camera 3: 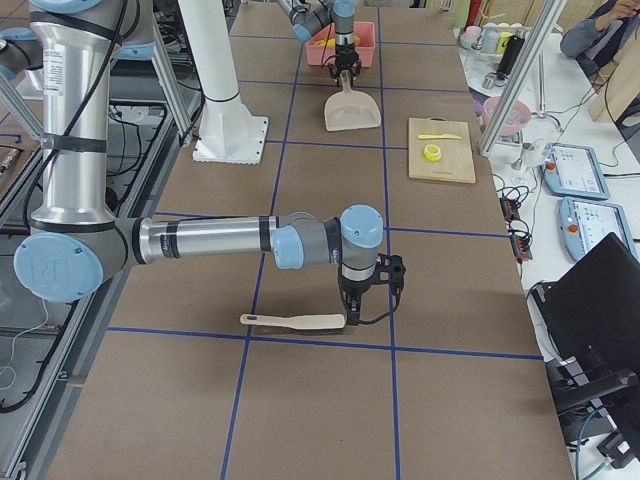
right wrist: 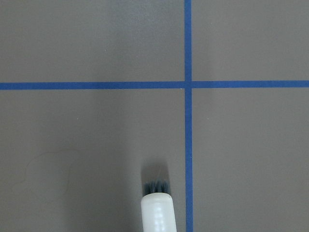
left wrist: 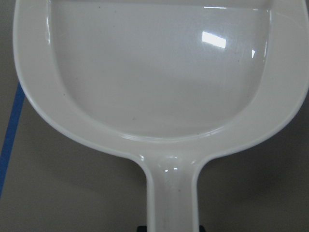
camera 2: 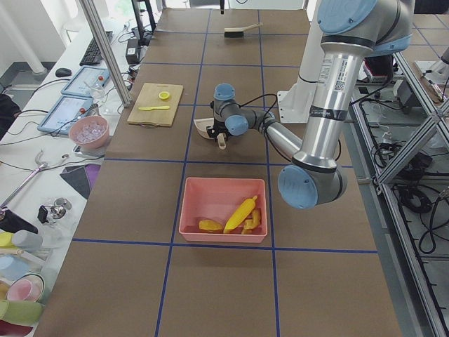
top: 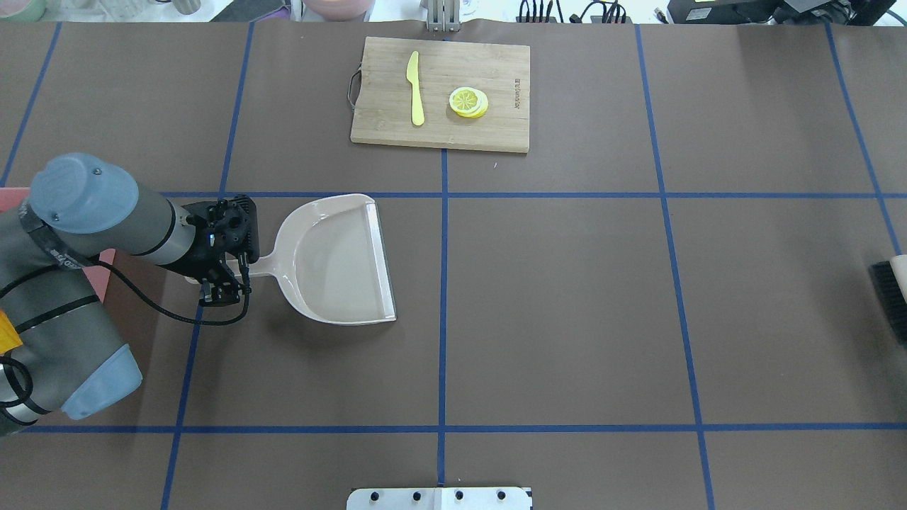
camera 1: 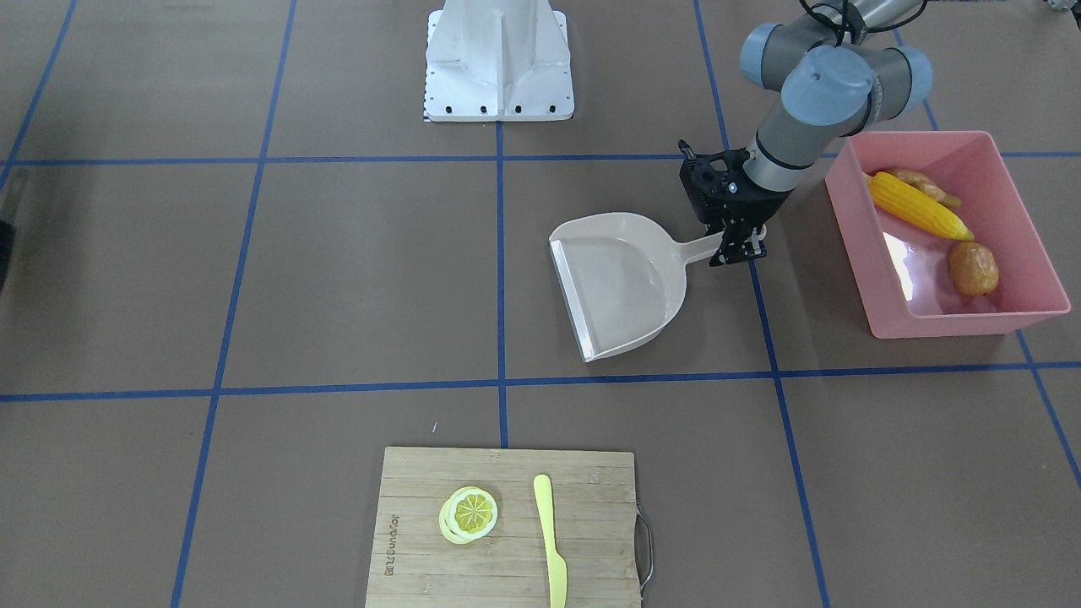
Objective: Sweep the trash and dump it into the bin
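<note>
left tool [camera 1: 736, 247] grips dustpan [camera 1: 621, 287] handle (3 toys [camera 1: 919, 207] in bin [camera 1: 963, 324]).

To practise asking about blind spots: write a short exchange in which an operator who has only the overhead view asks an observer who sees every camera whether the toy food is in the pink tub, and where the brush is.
Operator: My view hides nearly all of the tub. What is in it?
Observer: The corn cob, the potato and the ginger root all lie inside it.
Operator: I see only the bristles of the brush at my right edge. Where does its handle go?
Observer: The pale handle lies below the open right hand, which is well above the table. The brush touches the table.
</note>
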`<state>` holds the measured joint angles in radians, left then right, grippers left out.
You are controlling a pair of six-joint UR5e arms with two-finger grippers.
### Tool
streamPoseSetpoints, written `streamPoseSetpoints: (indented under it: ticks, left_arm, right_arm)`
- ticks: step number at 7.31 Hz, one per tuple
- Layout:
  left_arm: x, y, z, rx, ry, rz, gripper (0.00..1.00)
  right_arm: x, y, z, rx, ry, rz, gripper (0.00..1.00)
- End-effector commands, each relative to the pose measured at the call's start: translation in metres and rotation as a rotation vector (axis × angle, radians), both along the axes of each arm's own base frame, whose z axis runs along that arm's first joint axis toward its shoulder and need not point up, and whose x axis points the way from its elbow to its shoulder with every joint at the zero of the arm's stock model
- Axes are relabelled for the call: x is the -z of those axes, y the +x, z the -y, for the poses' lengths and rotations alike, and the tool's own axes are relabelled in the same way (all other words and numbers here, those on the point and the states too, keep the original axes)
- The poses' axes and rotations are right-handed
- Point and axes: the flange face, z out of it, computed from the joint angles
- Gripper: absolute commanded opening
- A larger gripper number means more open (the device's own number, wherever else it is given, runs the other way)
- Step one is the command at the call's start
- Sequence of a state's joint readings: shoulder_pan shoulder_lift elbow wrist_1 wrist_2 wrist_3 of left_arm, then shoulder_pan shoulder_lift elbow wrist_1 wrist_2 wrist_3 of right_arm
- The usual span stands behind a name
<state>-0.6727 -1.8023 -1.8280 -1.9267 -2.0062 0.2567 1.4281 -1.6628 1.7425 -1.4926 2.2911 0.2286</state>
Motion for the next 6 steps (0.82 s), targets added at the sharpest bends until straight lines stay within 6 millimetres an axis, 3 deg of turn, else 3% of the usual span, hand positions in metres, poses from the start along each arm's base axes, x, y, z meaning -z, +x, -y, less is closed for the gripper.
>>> streamPoseSetpoints:
  ticks: [1, 3, 5, 6]
  left_arm:
    - [0.008, -0.006, 0.000, -0.003, -0.001, -0.027, 0.98]
    - [0.016, -0.031, 0.009, -0.019, -0.042, -0.076, 0.98]
    - [0.027, -0.080, 0.030, 0.078, -0.047, -0.103, 0.98]
    - [0.038, -0.109, 0.040, 0.175, -0.162, -0.147, 0.98]
  right_arm:
    - [0.000, 0.000, 0.000, 0.000, 0.000, 0.001, 1.00]
    - [-0.002, 0.000, -0.001, 0.000, -0.004, -0.001, 1.00]
    - [-0.004, 0.001, -0.001, -0.001, -0.007, -0.005, 1.00]
    - [-0.005, 0.001, -0.001, -0.002, -0.008, -0.011, 1.00]
